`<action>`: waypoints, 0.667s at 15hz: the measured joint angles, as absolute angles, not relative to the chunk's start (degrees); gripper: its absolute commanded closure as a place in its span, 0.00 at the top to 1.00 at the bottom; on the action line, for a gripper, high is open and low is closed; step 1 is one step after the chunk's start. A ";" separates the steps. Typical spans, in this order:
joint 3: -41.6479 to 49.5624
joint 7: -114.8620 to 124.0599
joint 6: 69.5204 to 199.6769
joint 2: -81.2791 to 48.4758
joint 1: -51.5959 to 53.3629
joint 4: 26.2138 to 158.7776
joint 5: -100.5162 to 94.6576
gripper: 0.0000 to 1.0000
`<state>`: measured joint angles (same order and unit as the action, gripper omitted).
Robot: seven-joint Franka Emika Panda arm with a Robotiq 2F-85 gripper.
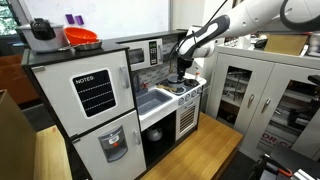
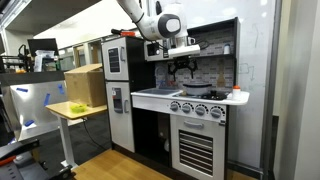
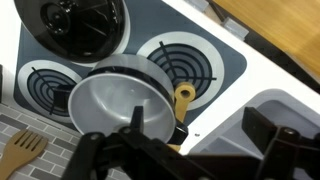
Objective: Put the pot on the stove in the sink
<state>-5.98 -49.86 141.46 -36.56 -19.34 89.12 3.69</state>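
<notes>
A silver pot (image 3: pixel 118 100) with a black handle (image 3: pixel 184 99) stands on a front burner of the toy stove (image 3: pixel 225 62). My gripper (image 3: pixel 198 125) is open and hovers just above the pot, with its fingers either side of the handle and holding nothing. The pale sink basin (image 3: pixel 292 108) lies beside the stove at the lower right of the wrist view. In both exterior views the gripper (image 1: pixel 182 74) (image 2: pixel 186 68) hangs over the stovetop, and the sink (image 1: pixel 152 101) (image 2: pixel 152 93) is next to it. The pot (image 2: pixel 195 89) is small there.
A dark lid lies on another burner beside the pot. A wooden fork (image 3: pixel 22 150) hangs on the brick backsplash. The toy fridge (image 1: pixel 95 105) carries an orange bowl (image 1: pixel 82 37). A table with a cardboard box (image 2: pixel 85 85) stands aside.
</notes>
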 measured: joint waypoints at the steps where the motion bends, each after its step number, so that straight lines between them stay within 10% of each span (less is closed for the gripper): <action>1: -5.96 -51.24 140.58 -37.04 -19.79 88.51 3.85 1.00; 10: -6.65 -59.76 135.04 -38.38 -19.21 85.43 4.17 1.00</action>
